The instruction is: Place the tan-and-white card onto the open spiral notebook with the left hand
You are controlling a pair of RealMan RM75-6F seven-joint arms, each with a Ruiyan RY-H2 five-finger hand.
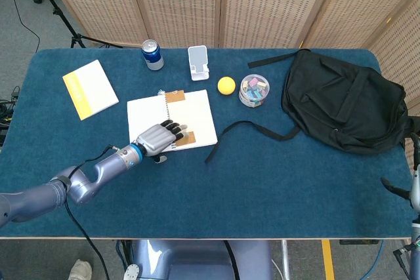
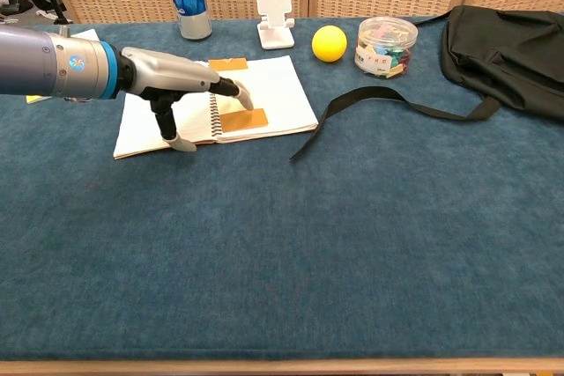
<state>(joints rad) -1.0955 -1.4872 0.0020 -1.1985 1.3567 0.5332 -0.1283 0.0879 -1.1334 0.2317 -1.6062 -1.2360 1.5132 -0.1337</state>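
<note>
I work in what looks like a staged lab or studio: my table (image 1: pixel 262 188) wears blue carpet-like cloth, woven folding screens (image 1: pixel 216 4) close off twelve o'clock, and a stand's legs (image 1: pixel 65 21) and cables sprawl at ten o'clock.

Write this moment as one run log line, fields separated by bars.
left hand: open, over notebook | card: lying on notebook | right hand: barely visible

Teal-blue carpeted tabletop (image 2: pixel 352 244); white-paged open spiral notebook (image 2: pixel 273 94); flat tan card (image 2: pixel 246 119); blue soda can (image 2: pixel 186 7); yellow round ball (image 2: pixel 329 43); black fabric backpack (image 1: pixel 344 103); yellow-and-white closed booklet (image 1: pixel 90 88).
</note>
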